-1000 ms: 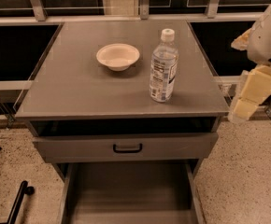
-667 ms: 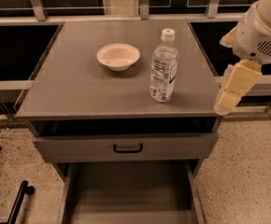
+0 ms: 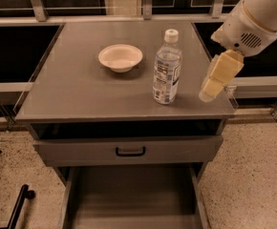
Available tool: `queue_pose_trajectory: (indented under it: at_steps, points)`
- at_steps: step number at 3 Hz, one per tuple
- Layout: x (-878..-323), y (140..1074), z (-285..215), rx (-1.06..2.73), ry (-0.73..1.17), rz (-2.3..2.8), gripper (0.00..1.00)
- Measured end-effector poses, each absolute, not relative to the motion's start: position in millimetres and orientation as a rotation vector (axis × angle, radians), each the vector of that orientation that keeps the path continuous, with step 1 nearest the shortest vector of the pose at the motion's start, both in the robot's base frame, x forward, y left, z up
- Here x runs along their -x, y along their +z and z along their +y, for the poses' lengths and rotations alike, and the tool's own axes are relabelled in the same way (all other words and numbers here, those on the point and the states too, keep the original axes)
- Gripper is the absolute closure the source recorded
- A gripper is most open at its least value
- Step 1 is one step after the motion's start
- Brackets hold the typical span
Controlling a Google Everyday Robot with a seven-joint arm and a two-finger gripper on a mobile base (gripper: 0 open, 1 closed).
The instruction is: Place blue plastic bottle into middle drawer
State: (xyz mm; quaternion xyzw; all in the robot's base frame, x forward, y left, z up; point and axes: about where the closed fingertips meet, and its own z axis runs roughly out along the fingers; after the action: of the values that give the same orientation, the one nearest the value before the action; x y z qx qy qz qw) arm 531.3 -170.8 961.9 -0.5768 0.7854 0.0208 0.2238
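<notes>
White bowl [image 3: 120, 57] sits left on the cabinet top [image 3: 76, 92], so the robot should ignore it. The open drawer [image 3: 133, 197] is pulled out empty down below. The bottle [image 3: 167, 68] stands upright on top, untouched. The gripper [image 3: 210, 88] hovers just right of it; it's spread wide open. Best bet: come in level, grab mid-body, and don't knock it over.

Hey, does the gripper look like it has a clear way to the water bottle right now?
Probably yes. The gripper hangs just right of the upright blue plastic bottle, with only cabinet top between them; the white bowl sits on the bottle's other side.
</notes>
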Motion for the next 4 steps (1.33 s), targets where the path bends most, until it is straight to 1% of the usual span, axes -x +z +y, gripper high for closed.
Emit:
queue_pose_trajectory:
  at_steps: [2,4]
  points:
    - [-559.7,955.9,-153.3,1.447,0.202,2.162,0.00]
    - [-567.8,944.1,-138.4,1.431,0.244,2.165,0.00]
